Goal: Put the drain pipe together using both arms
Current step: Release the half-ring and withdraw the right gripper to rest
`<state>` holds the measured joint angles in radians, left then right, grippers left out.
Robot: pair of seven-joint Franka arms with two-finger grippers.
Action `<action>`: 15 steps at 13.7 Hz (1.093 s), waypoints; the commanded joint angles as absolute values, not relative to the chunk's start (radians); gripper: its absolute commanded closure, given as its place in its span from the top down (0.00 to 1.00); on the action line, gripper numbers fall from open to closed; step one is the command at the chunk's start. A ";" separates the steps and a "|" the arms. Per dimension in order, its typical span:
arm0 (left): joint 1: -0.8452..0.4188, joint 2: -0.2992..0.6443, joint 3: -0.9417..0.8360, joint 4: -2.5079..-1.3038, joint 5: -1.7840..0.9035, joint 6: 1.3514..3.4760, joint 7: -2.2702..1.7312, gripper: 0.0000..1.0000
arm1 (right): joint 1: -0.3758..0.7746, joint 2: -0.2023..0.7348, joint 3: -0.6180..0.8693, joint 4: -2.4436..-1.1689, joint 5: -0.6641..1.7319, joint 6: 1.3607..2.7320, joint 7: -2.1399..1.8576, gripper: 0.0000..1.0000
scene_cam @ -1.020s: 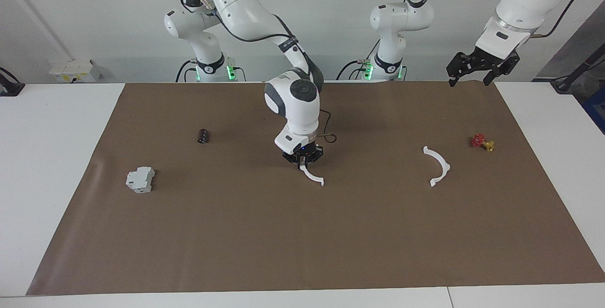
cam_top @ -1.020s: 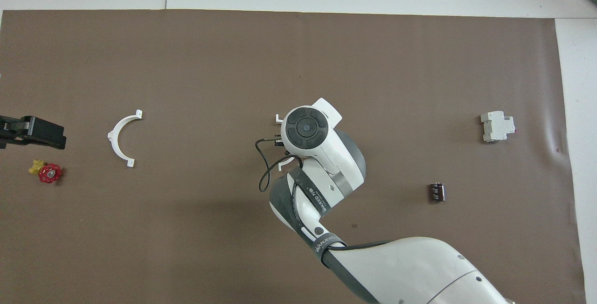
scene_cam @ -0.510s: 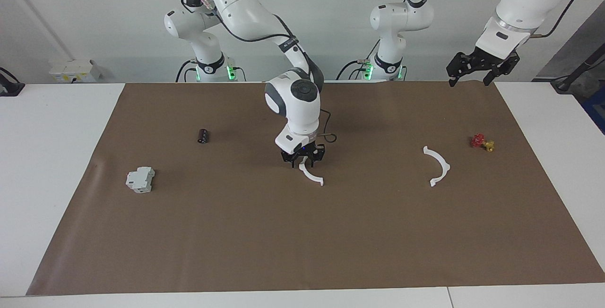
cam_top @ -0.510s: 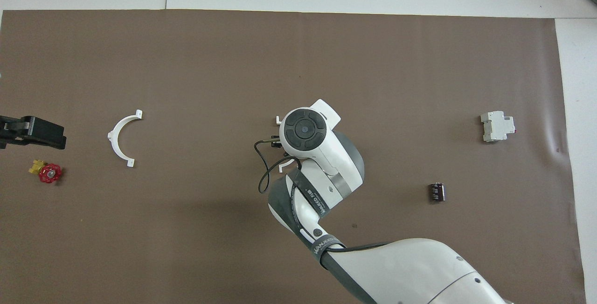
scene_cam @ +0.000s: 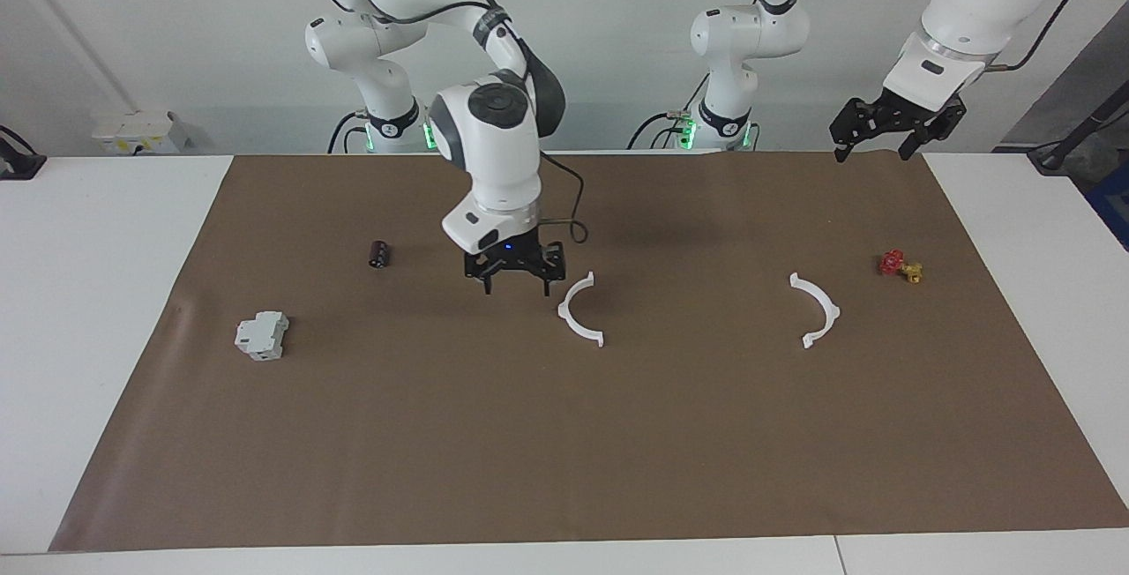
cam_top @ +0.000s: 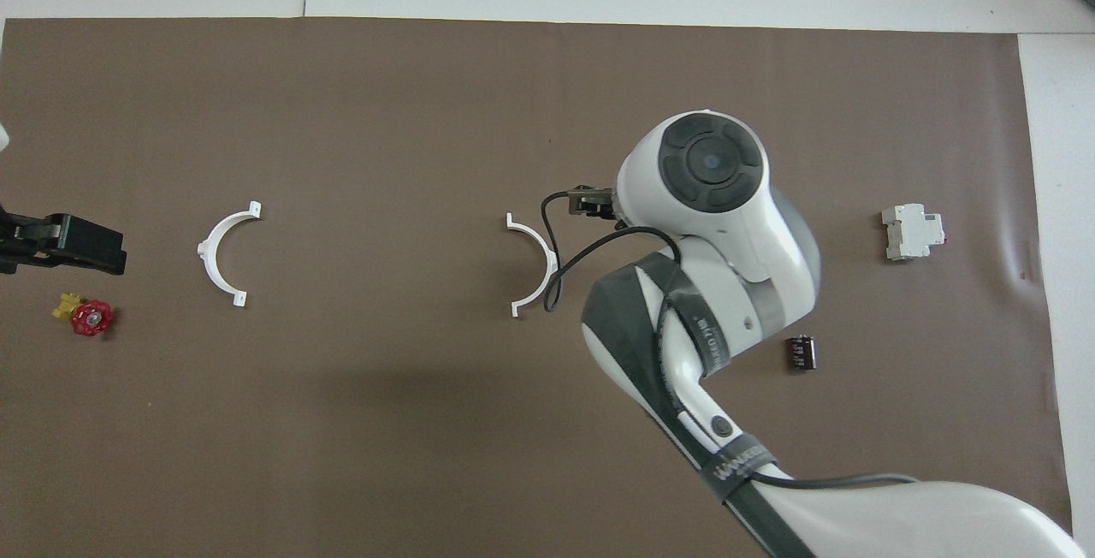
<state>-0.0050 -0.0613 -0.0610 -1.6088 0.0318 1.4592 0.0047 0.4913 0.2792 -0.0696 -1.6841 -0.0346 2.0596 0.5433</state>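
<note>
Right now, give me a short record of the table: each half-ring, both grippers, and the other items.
middle half-ring: lying free on the brown mat
other half-ring: toward the left arm's end, beside the red-and-yellow valve
join: not made, halves well apart
right gripper: open, empty, raised beside the middle half-ring
left gripper: open, waiting high
other items: grey-white block, dark cylinder

A white bench [scene_cam: 106, 310] carries a broad brown mat [scene_cam: 564, 434] that covers most of its top. A plain pale wall [scene_cam: 617, 28] rises at the far edge. A white socket box [scene_cam: 132, 130] sits low on it, under even, soft light.
</note>
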 commanded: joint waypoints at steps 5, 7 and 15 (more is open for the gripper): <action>0.003 -0.130 -0.063 -1.738 0.046 1.538 -0.015 1.00 | 0.238 0.129 -0.055 -1.723 -0.043 1.813 0.304 1.00; 0.006 -0.198 -0.063 -1.904 0.046 1.757 -0.040 1.00 | 0.172 0.097 -0.055 -1.723 -0.043 1.770 0.214 1.00; 0.067 -0.190 -0.061 -2.184 0.046 2.172 -0.154 1.00 | 0.028 -0.021 -0.058 -1.689 -0.046 1.698 0.075 1.00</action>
